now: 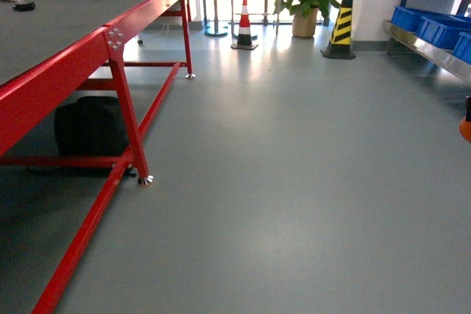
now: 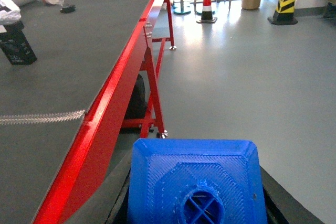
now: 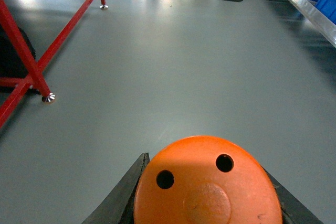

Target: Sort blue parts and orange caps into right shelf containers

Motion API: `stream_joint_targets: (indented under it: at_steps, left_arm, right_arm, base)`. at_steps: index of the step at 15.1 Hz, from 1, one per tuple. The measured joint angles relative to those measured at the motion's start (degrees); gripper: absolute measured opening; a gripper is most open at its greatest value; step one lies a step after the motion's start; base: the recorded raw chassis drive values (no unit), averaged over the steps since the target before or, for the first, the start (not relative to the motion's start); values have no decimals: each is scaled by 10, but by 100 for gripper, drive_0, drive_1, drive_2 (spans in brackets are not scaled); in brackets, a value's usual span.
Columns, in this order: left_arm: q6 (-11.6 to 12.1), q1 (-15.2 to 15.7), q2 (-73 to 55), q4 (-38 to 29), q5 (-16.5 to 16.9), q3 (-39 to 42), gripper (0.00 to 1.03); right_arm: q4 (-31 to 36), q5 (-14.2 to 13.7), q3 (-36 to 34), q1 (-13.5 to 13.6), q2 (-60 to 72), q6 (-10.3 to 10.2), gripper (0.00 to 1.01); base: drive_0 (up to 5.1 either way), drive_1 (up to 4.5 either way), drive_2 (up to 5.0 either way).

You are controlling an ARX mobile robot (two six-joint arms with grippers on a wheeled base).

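In the left wrist view the left gripper (image 2: 197, 203) is clenched on a blue part (image 2: 195, 182), which fills the gap between the two dark jaws, one showing at each lower corner of the block. The part is a bright blue, box-shaped plastic piece with fine printed ridges across its face, a raised octagonal panel and a round socket with a cross inside it.

In the right wrist view the right gripper (image 3: 207, 198) grasps an orange cap (image 3: 207, 187) the same way, with black jaws flanking it left and right. The cap is a smooth, matte orange round form with two small dark holes and a shallow circular dimple on its face. In the head view only a sliver of orange shows at the right edge.

Both held things hang above a smooth grey floor (image 1: 294, 182). To the left runs a long table (image 1: 51, 20) with a dark felt-like top and glossy red steel frame. At the far right of the head view stands a shiny steel shelf (image 1: 430, 51) carrying ribbed blue crates (image 1: 434, 27), well apart from both grippers.
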State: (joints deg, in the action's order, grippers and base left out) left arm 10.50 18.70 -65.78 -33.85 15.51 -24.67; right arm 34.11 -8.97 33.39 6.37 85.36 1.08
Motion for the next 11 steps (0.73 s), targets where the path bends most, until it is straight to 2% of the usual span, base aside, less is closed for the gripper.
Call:
stream_joint_targets:
  at_steps: [11]
  left_arm:
    - [0,0,0,-2,0,0,44]
  right_arm:
    - [-2,0,0,0,0,0,44]
  base:
    - [-1,432,-434]
